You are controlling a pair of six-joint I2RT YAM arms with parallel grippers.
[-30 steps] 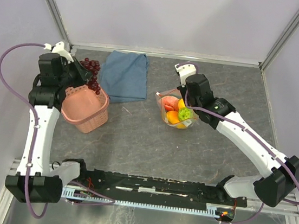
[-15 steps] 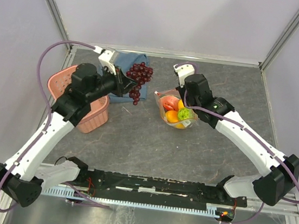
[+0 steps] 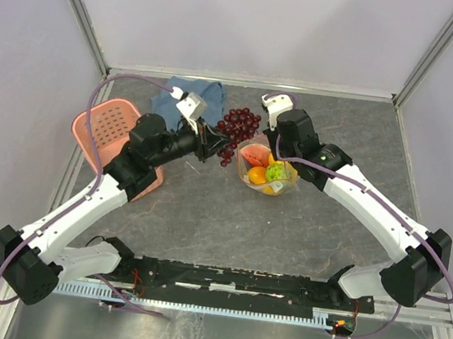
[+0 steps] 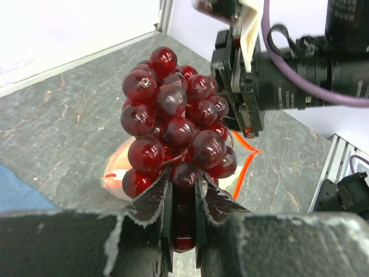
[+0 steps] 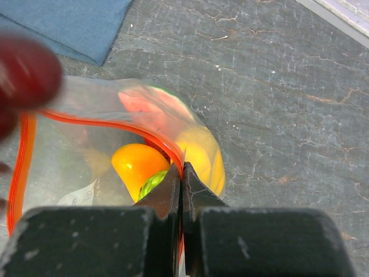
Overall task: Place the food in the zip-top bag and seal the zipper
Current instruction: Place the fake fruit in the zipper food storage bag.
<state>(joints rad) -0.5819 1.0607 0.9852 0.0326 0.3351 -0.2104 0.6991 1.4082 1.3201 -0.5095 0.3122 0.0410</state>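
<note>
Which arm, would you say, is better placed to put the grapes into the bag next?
Left: its gripper holds the grape bunch by the bag, whose mouth the right gripper pinches open.

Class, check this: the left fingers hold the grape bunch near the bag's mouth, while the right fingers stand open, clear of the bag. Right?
No. The right fingers are shut on the zipper of the bag, as the right wrist view shows. The left fingers do hold the grape bunch near its mouth.
</note>
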